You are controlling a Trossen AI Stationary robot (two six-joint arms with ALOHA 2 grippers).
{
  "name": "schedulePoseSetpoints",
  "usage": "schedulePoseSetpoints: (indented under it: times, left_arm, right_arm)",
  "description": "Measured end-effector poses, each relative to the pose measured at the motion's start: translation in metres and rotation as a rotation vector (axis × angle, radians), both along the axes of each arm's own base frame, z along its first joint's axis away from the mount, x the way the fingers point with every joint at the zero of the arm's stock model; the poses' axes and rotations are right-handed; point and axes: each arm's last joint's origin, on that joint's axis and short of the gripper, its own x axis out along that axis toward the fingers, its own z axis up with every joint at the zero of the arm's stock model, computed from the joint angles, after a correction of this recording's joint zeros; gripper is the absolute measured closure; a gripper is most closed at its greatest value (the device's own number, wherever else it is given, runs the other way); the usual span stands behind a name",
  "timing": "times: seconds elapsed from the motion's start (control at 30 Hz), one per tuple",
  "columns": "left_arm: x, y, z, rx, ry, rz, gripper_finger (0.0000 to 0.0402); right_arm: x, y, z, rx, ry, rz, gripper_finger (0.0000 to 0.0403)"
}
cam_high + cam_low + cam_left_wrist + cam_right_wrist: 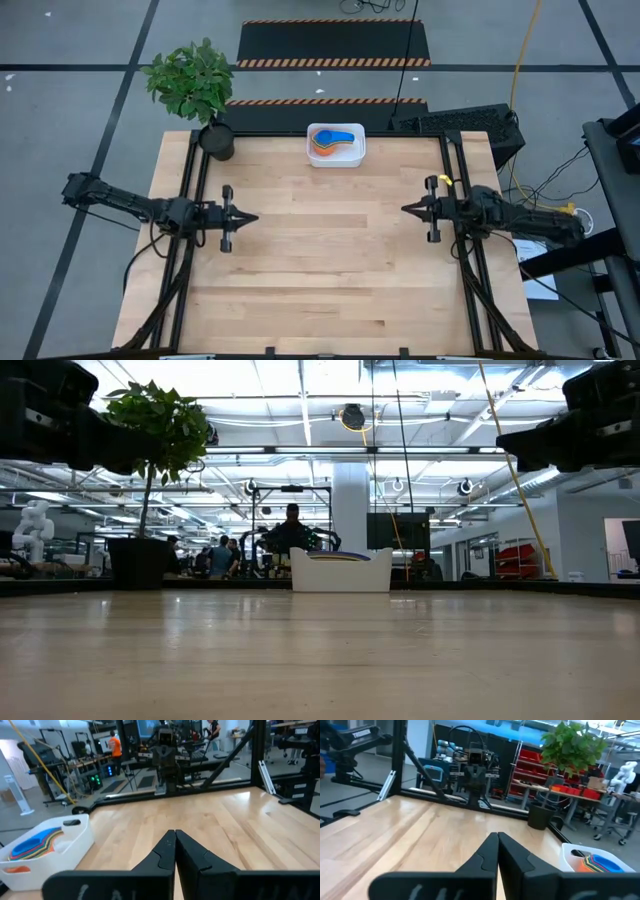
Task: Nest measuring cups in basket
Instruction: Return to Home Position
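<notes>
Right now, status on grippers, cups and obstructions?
Left gripper shut, empty, parked left. Right gripper shut, empty, parked right. Nested coloured plastic measuring cups inside small white plastic basket, far edge. Dark pot with green plant at far-left corner, apart.

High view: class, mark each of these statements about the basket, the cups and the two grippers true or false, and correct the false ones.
1. The measuring cups lie nested inside the basket. True.
2. The left gripper is shut on a blue cup. False: it is shut on nothing, above bare table on the left side.
3. The basket stands at the table's far edge, beside the potted plant. True.
4. The right gripper hangs directly over the basket. False: it is on the table's right side, shut, pointing towards the left gripper.
</notes>
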Motion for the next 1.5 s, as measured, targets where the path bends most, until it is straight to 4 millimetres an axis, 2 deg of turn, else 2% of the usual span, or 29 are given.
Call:
schedulePoseSetpoints:
  times: [0.2,0.4,0.8,0.93,1.5]
  left_arm:
    - [0.0,0.0,-0.004,-0.028,0.043,0.008,0.0395]
    - [0.0,0.0,-0.004,-0.043,0.043,0.014,0.0398]
    - [0.0,0.001,-0.004,-0.03,0.036,0.018,0.0396]
    - [0.0,0.001,-0.004,-0.009,0.04,0.018,0.0398]
    - [-0.008,0.006,-0.016,0.018,0.164,0.072,0.0398]
  right_arm:
    - [0.0,-0.003,-0.001,0.018,0.008,0.003,0.0403]
    - [0.0,-0.003,-0.003,0.112,0.028,-0.058,0.0403]
    - [0.001,0.005,-0.004,0.047,0.043,-0.01,0.0403]
    - [0.001,0.005,-0.004,0.073,0.041,-0.008,0.0403]
    - [0.001,0.005,-0.002,0.065,0.028,-0.005,0.0403]
